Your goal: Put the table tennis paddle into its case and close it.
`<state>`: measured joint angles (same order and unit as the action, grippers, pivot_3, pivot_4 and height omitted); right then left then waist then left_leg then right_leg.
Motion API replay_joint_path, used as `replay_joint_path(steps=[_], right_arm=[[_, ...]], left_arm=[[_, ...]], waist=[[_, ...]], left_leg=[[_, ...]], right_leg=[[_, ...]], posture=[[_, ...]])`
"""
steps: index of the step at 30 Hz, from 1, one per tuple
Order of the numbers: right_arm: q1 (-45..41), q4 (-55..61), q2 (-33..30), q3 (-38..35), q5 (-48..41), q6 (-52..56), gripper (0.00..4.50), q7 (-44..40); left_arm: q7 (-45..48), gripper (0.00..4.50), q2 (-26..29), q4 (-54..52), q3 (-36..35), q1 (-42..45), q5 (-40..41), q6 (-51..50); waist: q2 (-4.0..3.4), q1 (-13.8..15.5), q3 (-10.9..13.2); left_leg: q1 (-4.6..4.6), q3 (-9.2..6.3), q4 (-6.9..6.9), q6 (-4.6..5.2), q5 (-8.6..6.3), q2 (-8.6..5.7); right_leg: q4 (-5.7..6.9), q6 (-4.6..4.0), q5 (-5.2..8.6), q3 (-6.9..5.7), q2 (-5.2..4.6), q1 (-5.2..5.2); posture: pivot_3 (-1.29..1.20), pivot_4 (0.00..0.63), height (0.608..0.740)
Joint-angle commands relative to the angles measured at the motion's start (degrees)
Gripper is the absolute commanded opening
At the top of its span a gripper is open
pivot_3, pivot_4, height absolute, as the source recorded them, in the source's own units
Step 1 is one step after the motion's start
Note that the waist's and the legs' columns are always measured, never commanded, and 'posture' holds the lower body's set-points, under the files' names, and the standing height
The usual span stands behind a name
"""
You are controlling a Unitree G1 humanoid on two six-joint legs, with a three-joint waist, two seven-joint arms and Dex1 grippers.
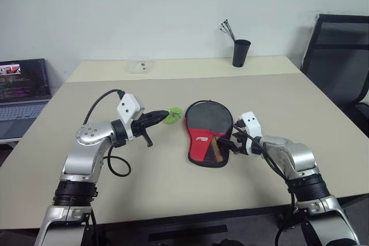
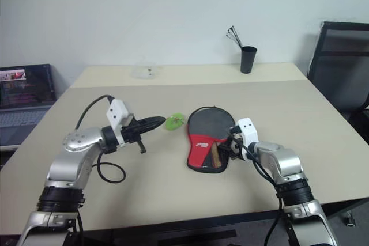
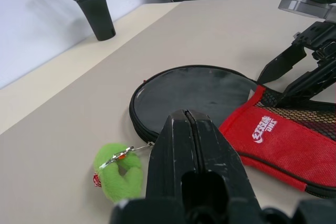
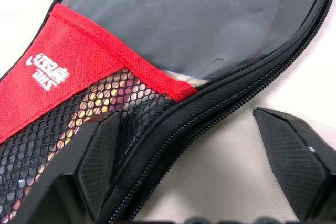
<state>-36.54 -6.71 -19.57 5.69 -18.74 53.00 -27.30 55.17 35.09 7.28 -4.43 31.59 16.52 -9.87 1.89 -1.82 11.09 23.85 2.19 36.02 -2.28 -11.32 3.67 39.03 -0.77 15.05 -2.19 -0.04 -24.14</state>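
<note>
item: flat paddle-shaped zip case (image 1: pixel 207 133), black fabric and mesh with a red lower part carrying a white logo, lying on the pale beige surface (image 1: pixel 173 96) between the two arms, round end pointing away from the robot. a dark round face is showing through the upper part, and a striped wooden handle (image 1: pixel 217 150) is showing through the mesh, so the table tennis paddle appears to be sitting inside already; the zip's state along the whole edge cannot be told.

item: fuzzy green pull tag (image 3: pixel 118 170), joined to the case's rim by a small metal link, resting on the surface just beside the round end.

item: left gripper (image 1: pixel 164 116), its black fingers (image 3: pixel 210 153) pressed together, pointing level toward the tag and sitting short of it, well above the surface. they are not pinching the link. judged purpose: placing itself to draw the zip round the rim.

item: right gripper (image 4: pixel 199 145), fingers standing apart, straddling the case's zipped edge near the handle end, one finger (image 4: pixel 102 145) over the mesh and the other over bare surface. judged purpose: pinning the case so it is not sliding when the tag is being pulled.

item: black cup (image 1: pixel 241 52) holding thin sticks, at the far edge, well apart.

item: open laptop (image 1: pixel 23 87), off the surface's left side.
</note>
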Motion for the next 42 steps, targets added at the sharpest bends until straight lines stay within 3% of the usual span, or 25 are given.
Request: replay_joint_path(steps=[1, 11, 19, 26, 37, 42], right_arm=[[0.2, -0.6, 1.1, 1.7, 0.4, 0.9, 3.17, -1.0], [-1.5, -0.9, 4.9, 1.1, -0.5, 2.9, 0.07, -1.7], [-4.7, 0.9, 7.0, -0.5, -3.7, 8.1, 0.03, -3.5], [-4.2, 6.2, 8.5, -2.6, -6.7, 15.8, 0.03, -2.4], [8.7, 30.0, 11.8, -8.9, -13.0, 36.7, 0.03, 4.1], [12.2, 34.8, 13.3, -10.9, -14.4, 39.5, 0.03, 6.2]], left_arm=[[-0.2, 0.00, 1.5, -2.4, -1.1, -0.5, 0.2, 0.7], [2.8, 0.00, 5.8, -5.4, -3.8, -7.5, 3.8, -2.1], [9.2, 0.00, 11.7, -10.3, -6.7, -18.6, 8.6, -5.9], [9.9, 0.00, 12.5, -14.4, -7.0, -23.2, 10.0, -6.8], [11.9, 0.00, 13.4, -17.1, -6.0, -24.2, 11.9, -8.6], [12.9, 0.00, 13.4, -16.5, -5.6, -23.0, 11.7, -8.8]], waist=[[0.00, 0.0, 0.0], [0.11, -0.5, -0.1], [0.11, -1.0, -0.1], [0.11, -0.9, -0.1], [0.11, 0.1, -0.1], [0.11, 0.1, -0.1]], left_leg=[[-0.01, 0.00, 0.00, 0.00, 0.00, 0.01], [-0.09, 0.03, 0.00, 0.00, 0.00, 0.09], [-0.07, 0.05, -0.08, 0.00, 0.00, 0.16], [-0.02, 0.05, -0.11, 0.00, 0.00, 0.14], [0.03, -0.02, -0.13, -0.01, -0.01, 0.10], [0.00, -0.15, -0.12, -0.01, -0.01, 0.07]], right_leg=[[0.00, 0.00, 0.00, 0.00, 0.00, 0.00], [0.02, -0.16, -0.09, 0.04, 0.00, 0.00], [0.01, -0.19, -0.08, 0.06, 0.03, -0.06], [-0.04, -0.21, -0.07, 0.06, -0.01, -0.09], [-0.08, -0.22, -0.06, 0.05, -0.12, -0.12], [-0.05, -0.22, -0.06, 0.01, -0.12, -0.11]], posture=[[0.00, 0.150, 0.740], [0.00, 0.150, 0.740], [0.00, 0.150, 0.740], [0.00, 0.150, 0.740], [0.00, 0.150, 0.740], [0.00, 0.150, 0.740]])
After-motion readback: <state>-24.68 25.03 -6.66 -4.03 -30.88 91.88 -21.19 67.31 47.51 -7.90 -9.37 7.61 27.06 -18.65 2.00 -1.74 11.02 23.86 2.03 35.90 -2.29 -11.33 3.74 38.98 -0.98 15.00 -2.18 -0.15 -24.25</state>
